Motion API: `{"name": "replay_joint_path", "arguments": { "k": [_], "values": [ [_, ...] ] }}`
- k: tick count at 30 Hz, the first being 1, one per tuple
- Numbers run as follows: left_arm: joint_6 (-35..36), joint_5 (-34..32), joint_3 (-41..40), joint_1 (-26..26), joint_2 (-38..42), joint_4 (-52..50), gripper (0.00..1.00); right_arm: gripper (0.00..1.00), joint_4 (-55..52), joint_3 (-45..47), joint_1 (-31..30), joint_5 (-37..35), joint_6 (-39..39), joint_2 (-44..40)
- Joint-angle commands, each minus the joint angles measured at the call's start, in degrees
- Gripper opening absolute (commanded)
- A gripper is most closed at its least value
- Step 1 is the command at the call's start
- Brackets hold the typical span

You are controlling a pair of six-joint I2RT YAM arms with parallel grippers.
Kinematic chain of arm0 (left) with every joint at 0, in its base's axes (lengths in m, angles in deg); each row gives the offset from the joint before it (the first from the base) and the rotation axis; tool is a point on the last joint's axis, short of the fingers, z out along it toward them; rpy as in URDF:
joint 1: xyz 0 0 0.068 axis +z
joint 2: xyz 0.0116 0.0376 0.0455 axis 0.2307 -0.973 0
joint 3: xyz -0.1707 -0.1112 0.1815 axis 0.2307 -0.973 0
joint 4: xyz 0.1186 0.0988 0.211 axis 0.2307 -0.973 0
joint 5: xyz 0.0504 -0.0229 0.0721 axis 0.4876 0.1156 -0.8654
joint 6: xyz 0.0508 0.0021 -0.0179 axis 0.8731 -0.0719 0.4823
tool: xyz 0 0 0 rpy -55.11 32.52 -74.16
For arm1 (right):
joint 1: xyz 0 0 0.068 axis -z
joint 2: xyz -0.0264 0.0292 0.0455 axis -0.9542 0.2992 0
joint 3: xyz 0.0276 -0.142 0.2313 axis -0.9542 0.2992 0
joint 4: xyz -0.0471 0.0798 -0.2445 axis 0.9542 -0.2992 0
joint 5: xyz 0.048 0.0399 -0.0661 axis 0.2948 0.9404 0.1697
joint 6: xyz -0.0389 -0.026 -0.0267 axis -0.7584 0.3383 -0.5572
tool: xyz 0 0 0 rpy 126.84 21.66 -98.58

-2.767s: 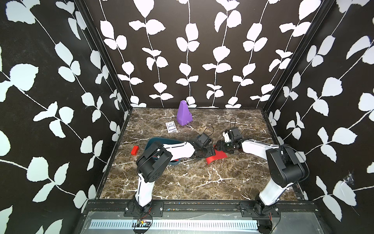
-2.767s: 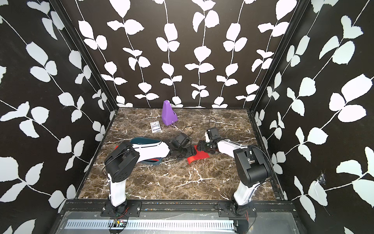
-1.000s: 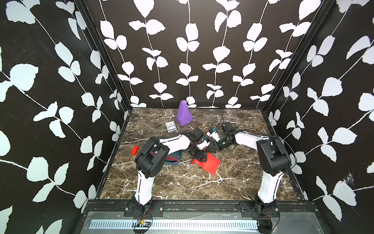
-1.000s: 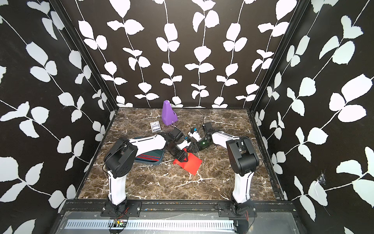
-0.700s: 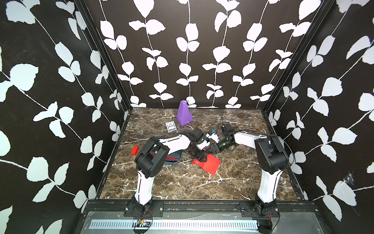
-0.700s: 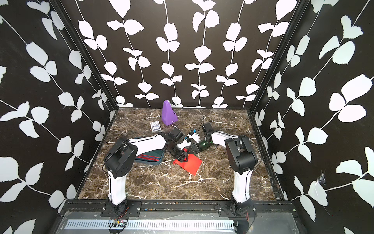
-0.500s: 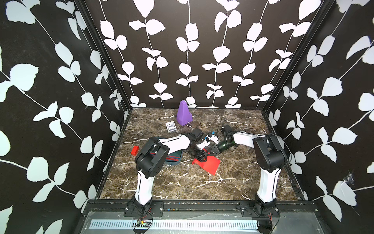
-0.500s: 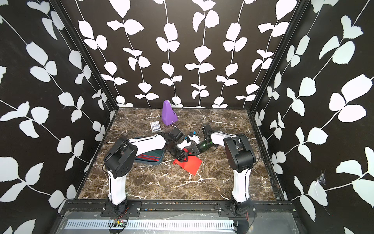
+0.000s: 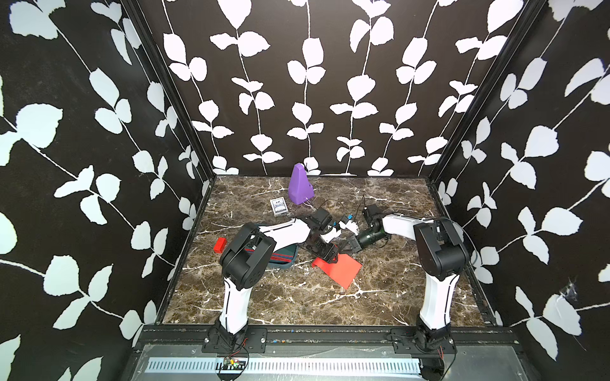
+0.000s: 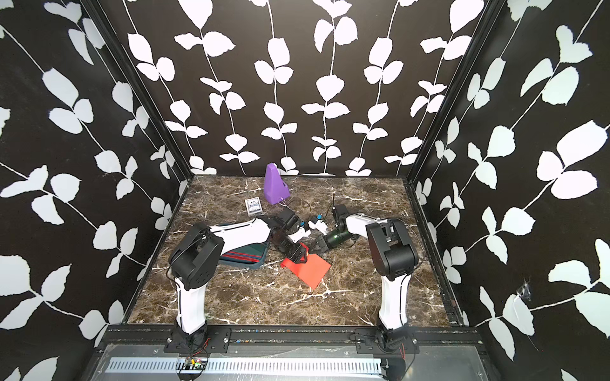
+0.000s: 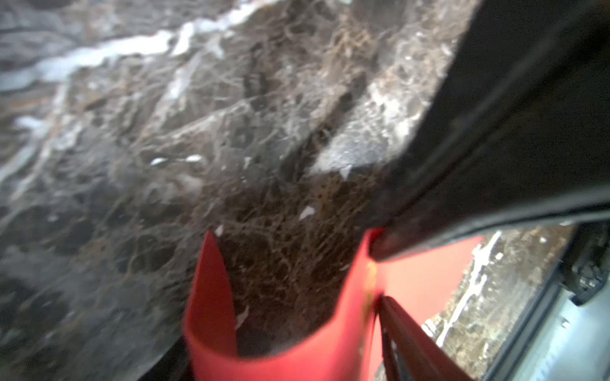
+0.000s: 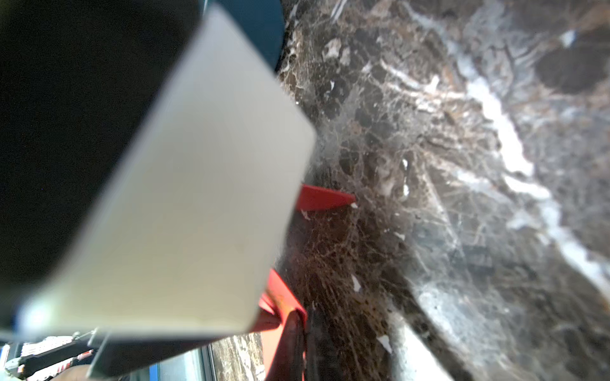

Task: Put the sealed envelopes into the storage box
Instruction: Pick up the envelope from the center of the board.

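Envelopes (image 10: 242, 254) already lay in the box (image 10: 263, 260) at left, half under the left arm. Just beside it, the left claw (image 9: 328, 256) stood open astride the curled-up edge of the red envelope (image 9: 341, 271), which rested on the table (image 9: 297, 297). Further right, the right claw (image 9: 349, 245) was closed, apparently pinching that envelope's far edge. A good carry needed the left claw clear first, then a low, level lift leftward over the rim, avoiding a crease.

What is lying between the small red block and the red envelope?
The teal storage box, partly under the left arm; both top views show it.
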Motion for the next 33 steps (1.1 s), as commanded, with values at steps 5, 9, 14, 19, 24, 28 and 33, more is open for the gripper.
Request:
{"name": "replay_joint_path", "arguments": {
  "k": [5, 9, 14, 19, 24, 28, 33],
  "values": [
    [-9.5, -8.3, 9.2, 1.7, 7.7, -1.9, 0.78, 0.00, -2.7, 3.5, 0.1, -5.0, 7.8, -7.2],
    [-16.4, -10.7, 13.8, 3.6, 9.2, -4.3, 0.78, 0.00, -6.0, 3.6, 0.3, -11.4, 11.7, -10.2],
    [-26.4, -21.7, 18.8, 4.0, 10.3, -15.2, 0.77, 0.00, -4.4, 5.3, 0.3, -17.0, 20.7, -15.8],
    [-35.5, -27.2, 15.2, 3.9, 15.0, -17.9, 0.75, 0.00, 4.2, 8.8, -0.2, -25.2, 39.6, -20.9],
    [-37.5, -34.5, 12.5, -0.7, 20.4, -19.7, 0.74, 0.00, 16.0, 15.0, -4.4, -41.0, 63.3, -31.5],
    [-27.4, -36.4, 11.2, -6.4, 23.6, -18.1, 0.76, 0.00, 15.6, 15.8, -10.3, -56.9, 76.4, -38.0],
    [-9.2, -27.6, -3.2, -10.4, 32.8, -2.4, 0.74, 0.01, 12.2, 15.6, -11.5, -65.8, 84.9, -40.9]
  ]
}}
